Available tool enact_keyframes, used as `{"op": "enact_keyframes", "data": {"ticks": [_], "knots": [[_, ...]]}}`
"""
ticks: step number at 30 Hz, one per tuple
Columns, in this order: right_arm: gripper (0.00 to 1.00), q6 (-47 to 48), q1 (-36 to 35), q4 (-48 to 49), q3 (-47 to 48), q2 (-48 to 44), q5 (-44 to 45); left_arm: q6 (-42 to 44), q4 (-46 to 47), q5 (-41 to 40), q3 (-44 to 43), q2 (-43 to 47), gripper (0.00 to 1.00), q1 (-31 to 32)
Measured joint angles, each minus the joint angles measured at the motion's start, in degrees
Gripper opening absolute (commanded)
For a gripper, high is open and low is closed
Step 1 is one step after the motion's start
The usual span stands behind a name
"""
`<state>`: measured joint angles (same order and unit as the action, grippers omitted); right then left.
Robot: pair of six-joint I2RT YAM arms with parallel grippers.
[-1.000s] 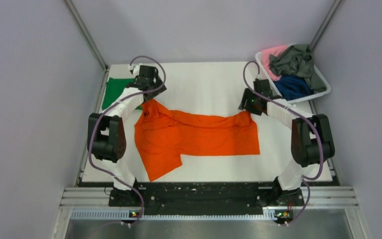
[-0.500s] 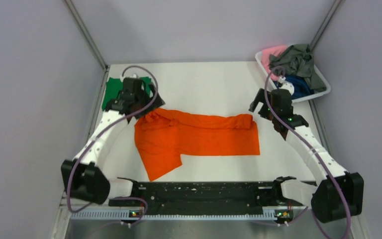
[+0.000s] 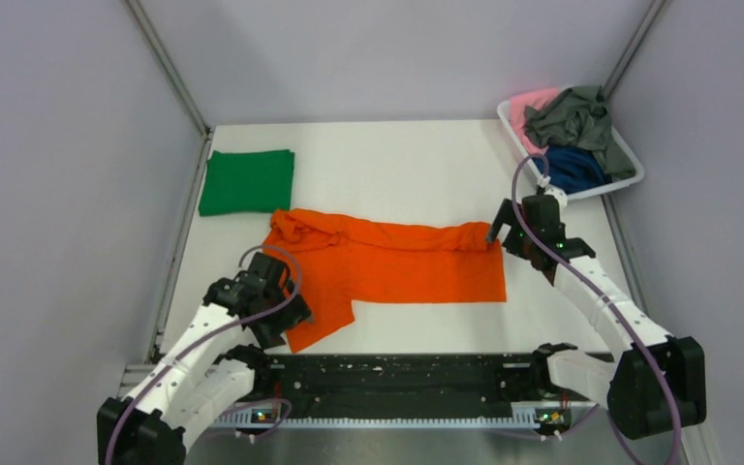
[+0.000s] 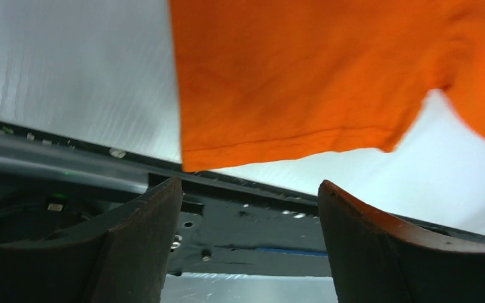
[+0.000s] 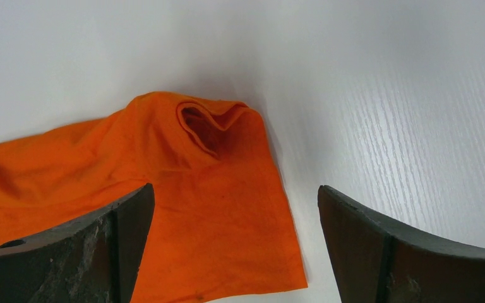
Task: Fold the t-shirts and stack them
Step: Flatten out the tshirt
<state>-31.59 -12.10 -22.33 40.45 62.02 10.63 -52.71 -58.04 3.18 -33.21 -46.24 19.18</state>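
The white table (image 3: 397, 155) carries nearly everything. The bright orange t-shirt (image 3: 397, 266) is the largest thing on it, spread across the middle in a wide band. Its far edge is rumpled and one sleeve trails toward the near left. To my eye it is folded in half lengthwise but with one sleeve still sticking out, so the next fold on this shirt is the step in hand.

A green t-shirt (image 3: 247, 182) sits folded square at the far left corner, almost touching the orange one. That looks like the start of the stack. At the far right corner a white basket (image 3: 612, 188) holds a grey-green t-shirt (image 3: 572, 116), a navy one (image 3: 570, 167) and a pink one (image 3: 528, 105), all in a heap.

The left gripper (image 4: 249, 189) hangs near the front rail with its jaws apart and nothing between them. The hem of the orange sleeve lies just ahead of the fingertips. The right gripper (image 5: 233, 196) is also spread wide and empty above the shirt's right end, with a puckered fold of cloth just beyond it.

The next move probably calls for the left gripper to drop, pinch the sleeve's hem, and fold it in while the right one waits.
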Motion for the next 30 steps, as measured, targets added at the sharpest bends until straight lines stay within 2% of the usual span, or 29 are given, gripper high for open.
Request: {"op": "enact_keyframes", "data": {"ticks": [3,11,19,25,30], "knots": [[0.99,0.02,0.00,-0.09,0.00,1.88,-0.09,-3.19,-0.94,0.22,3.32,-1.20,0.70,1.92],[0.99,0.09,0.00,-0.15,0.00,3.13,-0.02,-7.43,4.17,-1.14,5.90,-9.22,0.55,4.24],[0.99,0.44,0.00,-0.15,0.00,3.13,0.28,-8.72,4.83,-2.60,4.39,-16.46,0.51,5.44],[0.99,0.46,0.00,-0.15,0.00,3.13,0.31,-8.72,4.92,-4.33,2.86,-19.06,0.39,5.92],[0.99,0.48,0.00,-0.15,0.00,2.91,0.28,-8.72,5.97,-6.60,1.03,-21.53,0.19,6.03]]}}
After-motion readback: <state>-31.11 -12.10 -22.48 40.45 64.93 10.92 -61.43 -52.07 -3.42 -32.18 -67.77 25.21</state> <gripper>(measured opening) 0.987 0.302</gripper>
